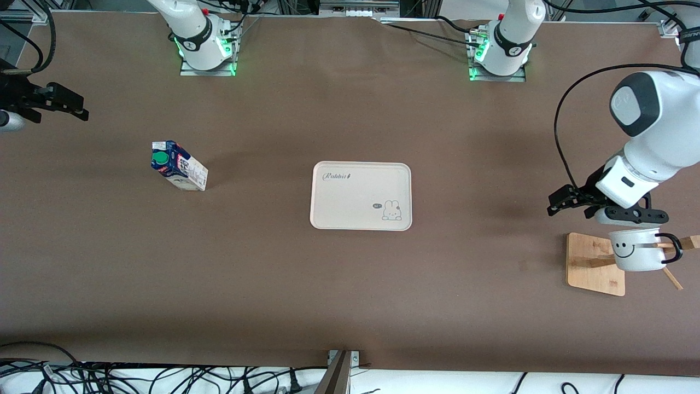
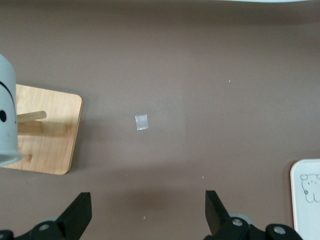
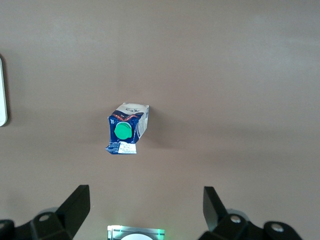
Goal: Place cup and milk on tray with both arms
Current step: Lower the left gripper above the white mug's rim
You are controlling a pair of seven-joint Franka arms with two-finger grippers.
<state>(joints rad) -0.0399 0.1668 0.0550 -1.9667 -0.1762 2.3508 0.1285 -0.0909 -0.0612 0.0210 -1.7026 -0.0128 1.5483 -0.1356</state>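
The cup (image 1: 634,251), a white mug with a smiley face, hangs on a peg of the wooden rack (image 1: 593,262) at the left arm's end of the table. It shows at the edge of the left wrist view as the cup (image 2: 6,115). My left gripper (image 1: 631,218) hovers open beside the rack, and only bare table shows between the tips of the left gripper (image 2: 146,197). The milk (image 1: 179,166) stands upright toward the right arm's end. My right gripper (image 1: 71,105) waits open and high, off the milk (image 3: 127,129). The cream tray (image 1: 361,196) lies mid-table with nothing on it.
The rack's square base (image 2: 50,130) and its pegs lie under the cup. A small pale patch of tape (image 2: 142,122) sits on the table between rack and tray (image 2: 306,200). The right arm's base (image 3: 136,232) glows green. Cables run along the table edge nearest the front camera.
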